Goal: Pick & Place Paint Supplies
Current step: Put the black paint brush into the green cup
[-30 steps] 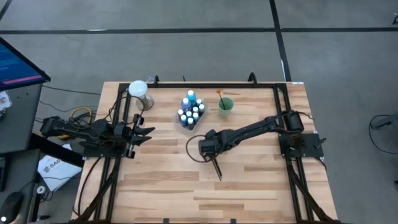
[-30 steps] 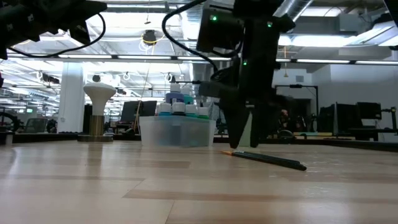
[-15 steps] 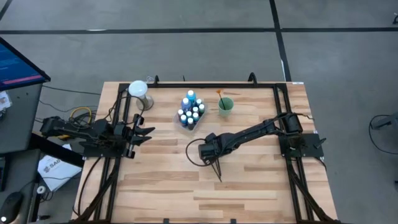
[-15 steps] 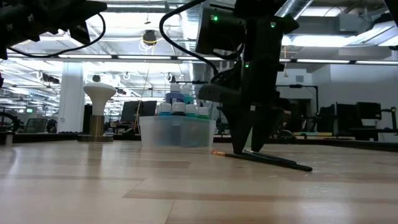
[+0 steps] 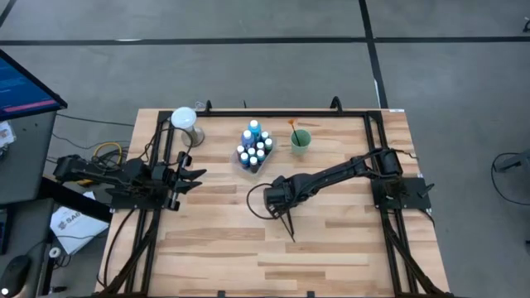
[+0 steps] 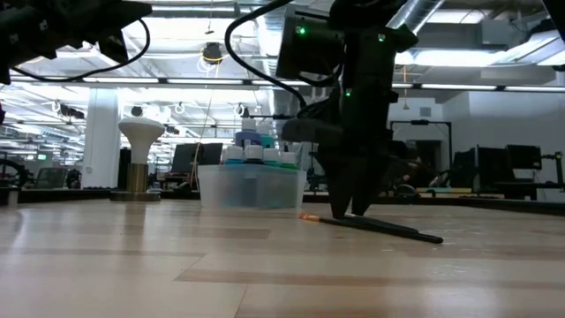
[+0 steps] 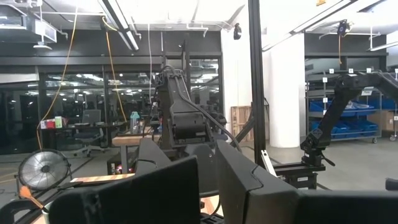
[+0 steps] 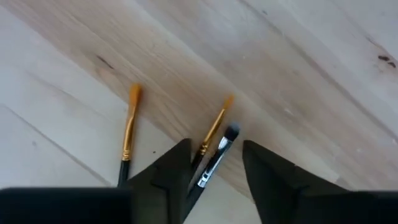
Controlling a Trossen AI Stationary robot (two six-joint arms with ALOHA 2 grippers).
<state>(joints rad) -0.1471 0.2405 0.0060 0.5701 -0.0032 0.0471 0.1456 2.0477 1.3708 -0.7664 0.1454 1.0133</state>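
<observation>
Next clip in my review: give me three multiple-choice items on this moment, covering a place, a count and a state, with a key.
1. Where is the right gripper?
A. over the brushes
B. at the cup
C. by the tray

2. How many brushes show in the right wrist view?
A. one
B. three
C. five

3. How does the left arm stand?
A. holding a bottle
B. parked at the table's left edge
C. reaching into the tray

Key: 1 A, fingers straddle brushes on the table; 2 B, three tips in view; 3 B, left gripper sits there, nothing in it.
</observation>
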